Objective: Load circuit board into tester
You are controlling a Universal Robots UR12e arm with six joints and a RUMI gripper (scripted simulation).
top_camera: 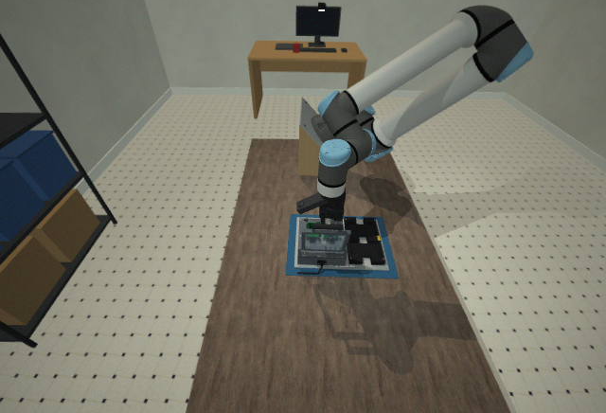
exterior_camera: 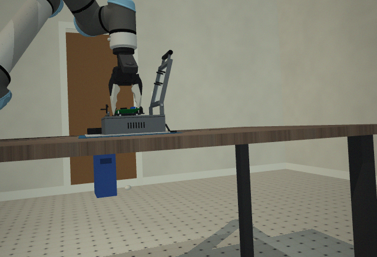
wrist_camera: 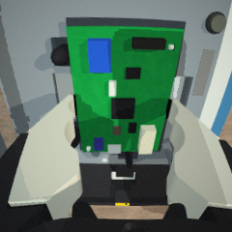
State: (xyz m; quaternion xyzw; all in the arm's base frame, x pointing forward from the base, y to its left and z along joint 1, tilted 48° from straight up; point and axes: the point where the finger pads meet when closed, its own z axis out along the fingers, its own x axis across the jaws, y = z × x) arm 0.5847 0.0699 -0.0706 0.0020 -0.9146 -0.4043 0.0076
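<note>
The circuit board (top_camera: 311, 225) (exterior_camera: 128, 111) (wrist_camera: 94, 92) is just above or on the grey tester (top_camera: 320, 258) (exterior_camera: 118, 125), component side up, nearly level. My gripper (exterior_camera: 126, 110) (wrist_camera: 121, 98) points down and is shut on its two long edges. The white connector (wrist_camera: 147, 139) is at the board's tray-side end. A dark upright shape (wrist_camera: 128, 157) shows just beyond that end; whether it is the lone post is unclear. Pale dots (wrist_camera: 171, 46) (wrist_camera: 88, 148) show at two opposite corners; I cannot tell whether they are pins. The lid (top_camera: 325, 241) (exterior_camera: 166, 80) stands open.
Black trays (top_camera: 359, 226) (top_camera: 365, 253) lie beside the tester on the blue mat (top_camera: 291, 269). The lid's handle (exterior_camera: 167, 53) rises beside my gripper. A black upright fitting (exterior_camera: 106, 108) stands on the tester's other side. A cable (top_camera: 321, 268) leaves the tester.
</note>
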